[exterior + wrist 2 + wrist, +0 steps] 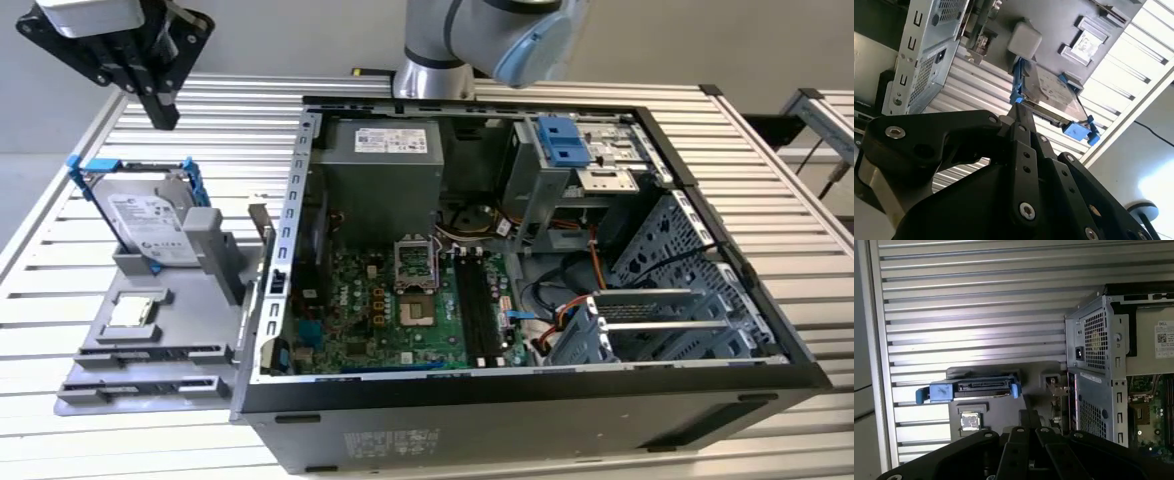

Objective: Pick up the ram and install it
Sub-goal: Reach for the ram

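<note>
Gripper [163, 112]: hovering over the slatted table [54, 200], fingers [1019, 112] pressing together, gripping nothing.
Ram [260, 228]: in the long holders at the gray tray's [174, 335] front end, well apart from the gripper.
Slots [474, 300]: lying exposed inside the open case.
Open room: bare slats surrounding the gripper; hard drive [140, 215] standing nearby.

bright even light, mild glare

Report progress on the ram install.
Nothing looks done: the motherboard's black slots appear empty. In hand: nothing; the gripper hangs shut above the hard drive. Left: pickup and install; the ram may be in the long holders at the gray tray's front end.
</note>
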You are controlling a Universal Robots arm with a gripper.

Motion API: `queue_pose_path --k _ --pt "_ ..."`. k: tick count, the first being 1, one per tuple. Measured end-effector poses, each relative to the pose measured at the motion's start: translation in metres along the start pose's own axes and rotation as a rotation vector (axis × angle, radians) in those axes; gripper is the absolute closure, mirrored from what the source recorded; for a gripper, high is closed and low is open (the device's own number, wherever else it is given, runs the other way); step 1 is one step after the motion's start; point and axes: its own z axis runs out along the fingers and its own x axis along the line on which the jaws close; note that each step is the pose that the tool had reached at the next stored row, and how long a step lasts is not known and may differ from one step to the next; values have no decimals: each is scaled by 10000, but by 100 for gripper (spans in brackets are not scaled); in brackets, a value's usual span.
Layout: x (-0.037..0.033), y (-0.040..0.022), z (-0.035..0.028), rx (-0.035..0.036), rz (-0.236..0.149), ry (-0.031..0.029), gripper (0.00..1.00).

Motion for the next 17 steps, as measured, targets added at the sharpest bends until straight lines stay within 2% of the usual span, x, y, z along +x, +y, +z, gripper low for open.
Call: queue_pose_path --k 8,17 --pt "207 -13 -4 0 5 0 100" --pt "407 -7 -8 0 6 0 100"
